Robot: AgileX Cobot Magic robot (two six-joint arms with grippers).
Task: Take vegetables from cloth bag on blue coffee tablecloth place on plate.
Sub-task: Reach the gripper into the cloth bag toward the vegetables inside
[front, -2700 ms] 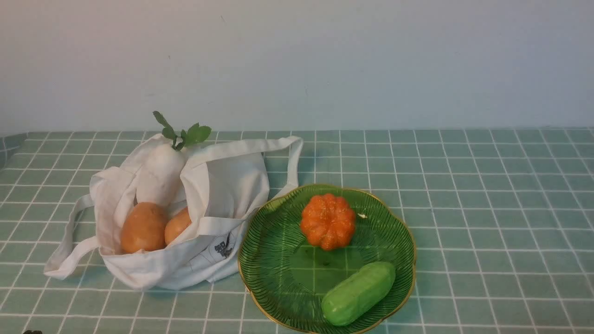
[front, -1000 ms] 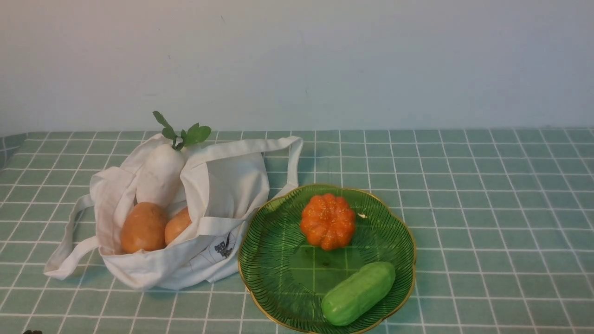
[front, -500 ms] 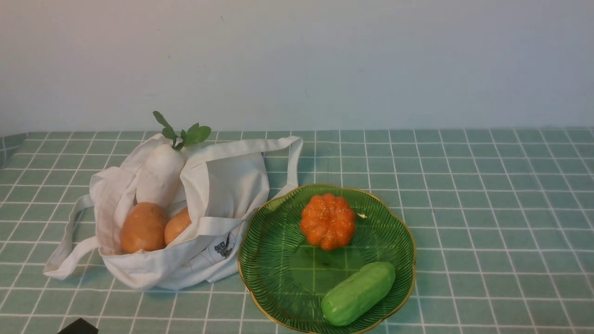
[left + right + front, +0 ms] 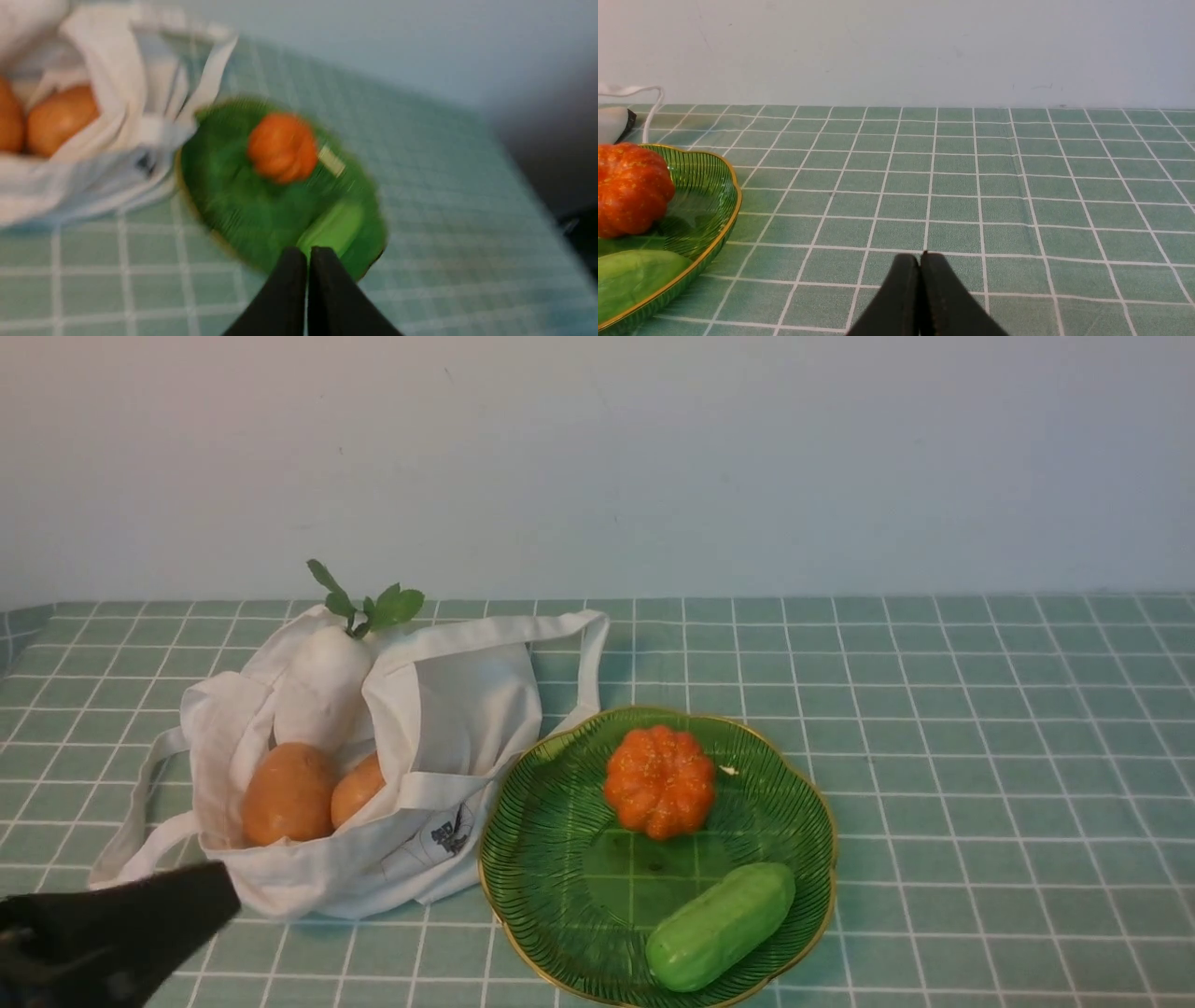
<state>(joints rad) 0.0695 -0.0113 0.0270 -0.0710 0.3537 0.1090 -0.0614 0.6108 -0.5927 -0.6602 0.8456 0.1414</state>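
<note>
The radish [image 4: 322, 695] leaned in the white bag [image 4: 448, 709], leaves up above the bag's mouth, its lower end behind two potatoes [image 4: 289, 793]. It looked smooth and firm, perhaps a little slippery and not fragile. I would judge the best hold to be across the thick body under the leaves. The soft bag might drag along. The left gripper [image 4: 307, 254], jaws pressed together, was near the bag. The right gripper [image 4: 920, 259], jaws also together, hung over the tablecloth [image 4: 971, 186] beside the plate [image 4: 551, 877].

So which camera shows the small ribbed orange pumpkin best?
The front view: the orange pumpkin sits whole and sharp on the green ribbed plate. The left wrist view blurs it; the right wrist view crops it.
</note>
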